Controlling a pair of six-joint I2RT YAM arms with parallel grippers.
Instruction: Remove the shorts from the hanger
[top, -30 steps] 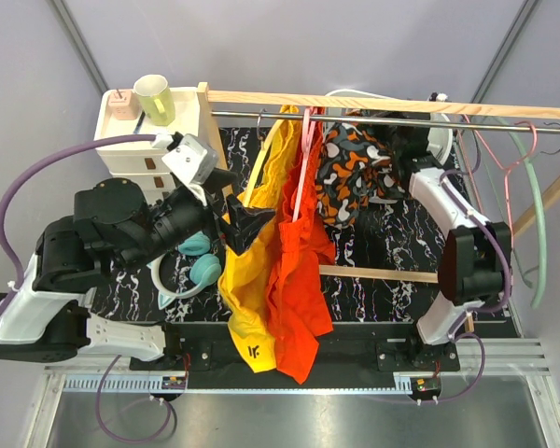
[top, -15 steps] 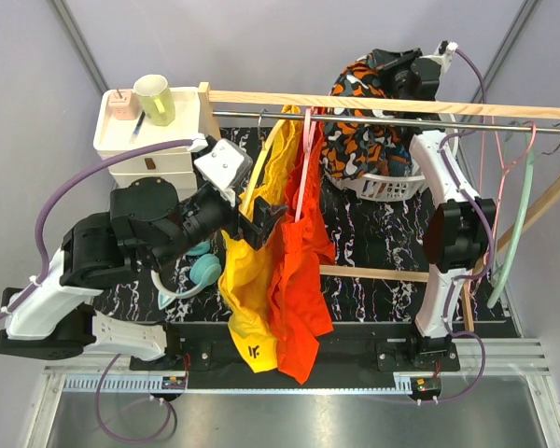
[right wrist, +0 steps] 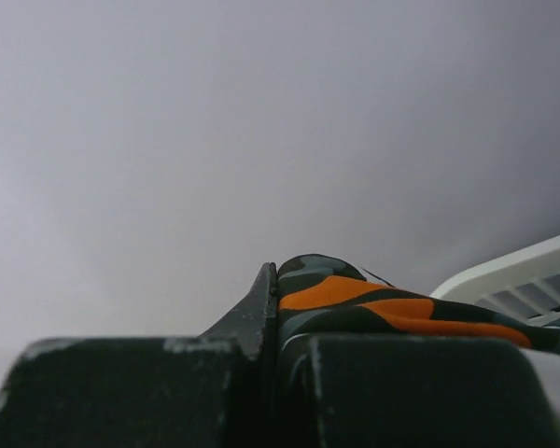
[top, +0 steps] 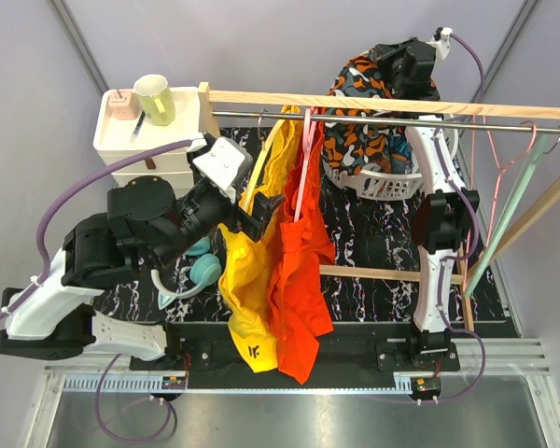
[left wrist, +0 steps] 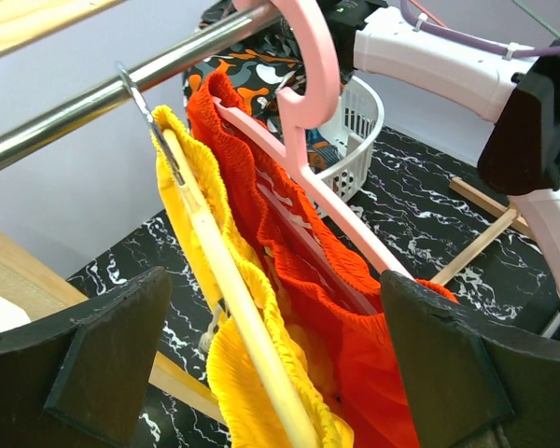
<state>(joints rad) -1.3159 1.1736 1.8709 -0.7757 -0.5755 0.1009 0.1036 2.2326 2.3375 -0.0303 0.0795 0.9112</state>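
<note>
R gripper (right wrist: 278, 285) pinches shorts (right wrist: 378, 310); yellow shorts (top: 244, 285) logo (top: 253, 351) illegible.

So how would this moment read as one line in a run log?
right gripper: shut on shorts, over basket | left gripper: open, flanking hung yellow shorts and orange shorts

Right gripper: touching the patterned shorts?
Touching. The right wrist view shows the patterned shorts pinched in the shut right gripper, with fabric bulging out from between its fingertips. In the top view the fabric is bunched at that gripper.
</note>
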